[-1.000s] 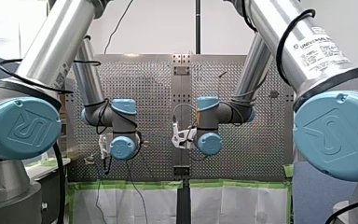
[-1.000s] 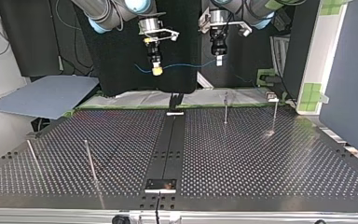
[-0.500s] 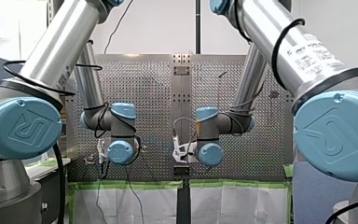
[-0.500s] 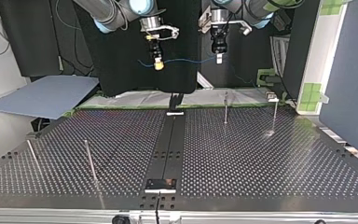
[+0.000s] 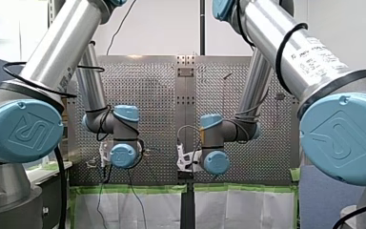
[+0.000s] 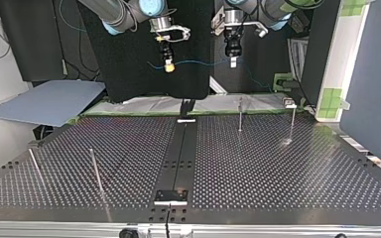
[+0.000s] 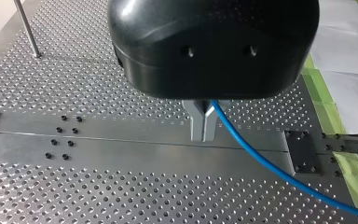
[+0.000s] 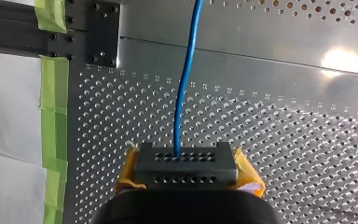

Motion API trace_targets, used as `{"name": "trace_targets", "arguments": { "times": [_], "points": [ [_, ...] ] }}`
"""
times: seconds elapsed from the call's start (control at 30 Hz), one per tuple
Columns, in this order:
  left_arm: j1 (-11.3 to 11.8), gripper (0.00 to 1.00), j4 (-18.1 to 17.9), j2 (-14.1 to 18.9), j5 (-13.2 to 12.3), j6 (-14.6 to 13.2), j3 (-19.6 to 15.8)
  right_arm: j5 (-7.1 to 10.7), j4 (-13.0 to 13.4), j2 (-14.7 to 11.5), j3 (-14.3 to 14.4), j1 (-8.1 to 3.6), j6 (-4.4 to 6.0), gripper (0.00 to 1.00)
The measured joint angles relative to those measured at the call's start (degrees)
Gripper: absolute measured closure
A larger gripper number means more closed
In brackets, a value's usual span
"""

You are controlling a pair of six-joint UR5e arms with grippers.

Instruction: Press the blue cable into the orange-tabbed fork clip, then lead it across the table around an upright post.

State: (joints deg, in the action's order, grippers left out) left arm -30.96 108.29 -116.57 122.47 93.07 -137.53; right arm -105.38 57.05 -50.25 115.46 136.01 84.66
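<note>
The blue cable (image 6: 198,62) hangs in the air between my two grippers, above the table's far edge in the top view. My left gripper (image 6: 233,61) is at that view's right; its metal fingers (image 7: 197,122) are shut on the cable (image 7: 261,161), which trails away past them. My right gripper (image 6: 168,67), with yellow pads (image 8: 244,170), is shut on the cable (image 8: 185,88), which runs straight ahead of it. Two upright posts (image 6: 239,115) (image 6: 292,121) stand near the far edge. I cannot make out an orange-tabbed clip.
Two more thin posts (image 6: 95,171) (image 6: 33,166) stand at the top view's near left. A dark centre strip (image 6: 181,148) runs across the perforated table (image 6: 278,168). Green tape (image 8: 53,112) lines the table's edge under my right gripper.
My right gripper has shifted a little with the cable, rising in the top view while its wrist sinks in the front view. The cable between the grippers now hangs straighter. My left gripper barely moved.
</note>
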Motion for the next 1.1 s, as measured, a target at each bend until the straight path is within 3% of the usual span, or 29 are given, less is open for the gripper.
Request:
{"name": "trace_targets", "arguments": {
  "times": [0.77, 0.93, 1.1],
  "points": [
    [0.4, 0.98, 0.4, 0.4, -0.4, -0.4, 0.1, -0.13, -0.1, -0.1, -0.1, -0.11, 0.13, 1.0],
    [2.6, 0.98, 2.6, 2.6, -2.6, -1.6, 1.9, -1.98, -2.0, -1.9, -2.0, -1.96, 1.96, 1.0],
    [5.4, 0.98, 5.4, 5.4, -5.4, 0.3, 4.1, -3.88, -4.7, -4.7, -3.9, -3.92, 4.03, 1.0]
  ]
}}
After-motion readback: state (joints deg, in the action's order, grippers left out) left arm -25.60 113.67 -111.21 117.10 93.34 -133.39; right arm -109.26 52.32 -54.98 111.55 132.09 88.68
